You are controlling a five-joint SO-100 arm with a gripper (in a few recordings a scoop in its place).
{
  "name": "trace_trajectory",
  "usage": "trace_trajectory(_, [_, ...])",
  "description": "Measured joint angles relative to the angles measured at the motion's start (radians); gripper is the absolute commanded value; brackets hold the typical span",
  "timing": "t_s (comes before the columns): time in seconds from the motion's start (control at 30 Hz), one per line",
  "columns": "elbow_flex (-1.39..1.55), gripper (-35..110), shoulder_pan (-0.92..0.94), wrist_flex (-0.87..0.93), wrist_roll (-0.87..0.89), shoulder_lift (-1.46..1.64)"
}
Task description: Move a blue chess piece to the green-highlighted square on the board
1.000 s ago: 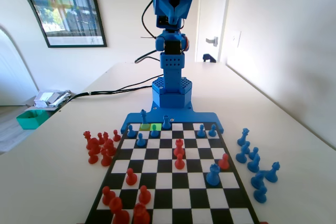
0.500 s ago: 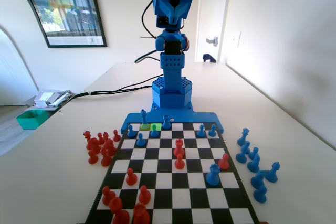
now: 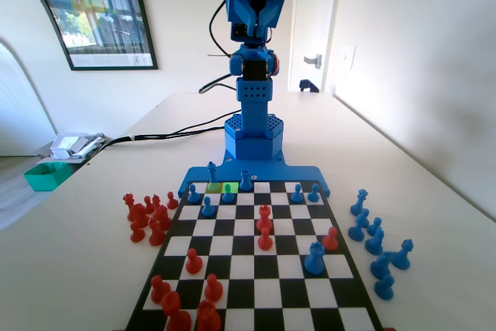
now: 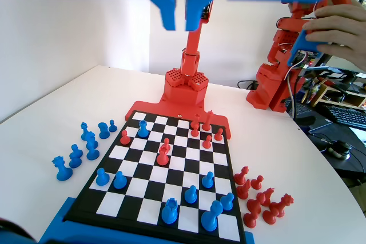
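From the fixed view, the blue arm stands upright at the top centre. The blue chess piece (image 3: 212, 171) sits at the board's (image 3: 256, 269) far left edge, just left of the green-highlighted square (image 3: 230, 187).

From the wrist view, the gripper (image 4: 180, 4) hangs high at the top centre, jaws nearly together, gripping nothing, well above the board (image 4: 147, 190) and table (image 4: 51, 127).
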Motion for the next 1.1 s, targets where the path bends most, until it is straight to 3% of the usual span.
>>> trace_trajectory(0.33, [-0.014,1,-0.005,0.0,-0.018,-0.017])
trace_trajectory(0.63, [-0.181,1,-0.003,0.064,-0.057,-0.21])
trace_trajectory(0.9, [-0.196,1,0.14,0.064,-0.261,-0.399])
trace_trajectory(1.1, [-0.195,1,0.308,0.098,-0.549,-0.509])
